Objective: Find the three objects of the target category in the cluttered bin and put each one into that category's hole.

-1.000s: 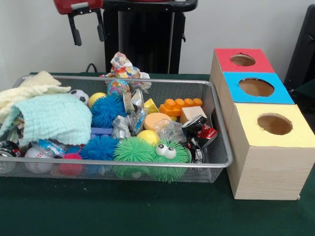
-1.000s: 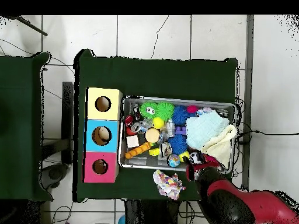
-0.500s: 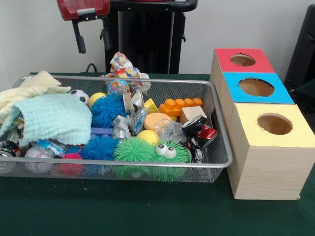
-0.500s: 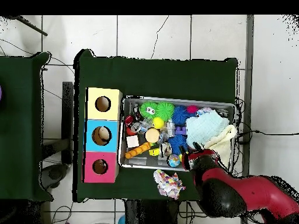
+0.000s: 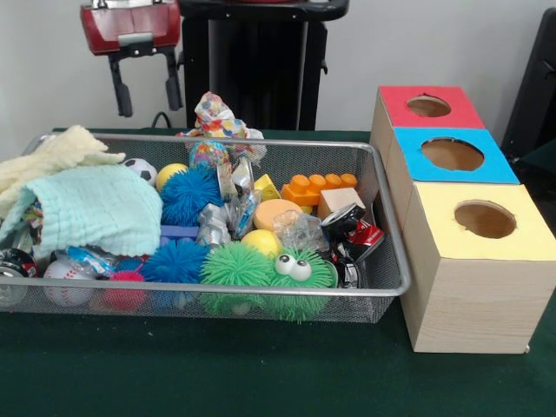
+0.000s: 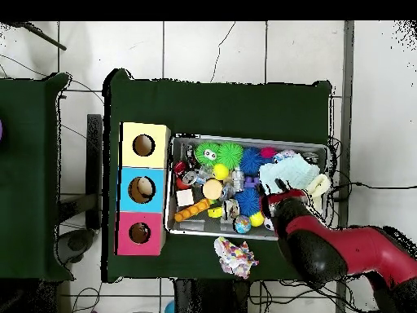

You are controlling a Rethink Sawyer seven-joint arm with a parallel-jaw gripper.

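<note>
Bin (image 5: 382, 287) lies long side across the table, tool (image 5: 145, 84) spread above it.

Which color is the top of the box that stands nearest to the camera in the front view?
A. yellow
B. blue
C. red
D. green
A: the yellow-topped box is frontmost, with the blue-topped box and the red-topped box in a row behind it.

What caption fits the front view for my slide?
Open gripper above a wire bin of toys, beside three boxes with holes.
</note>
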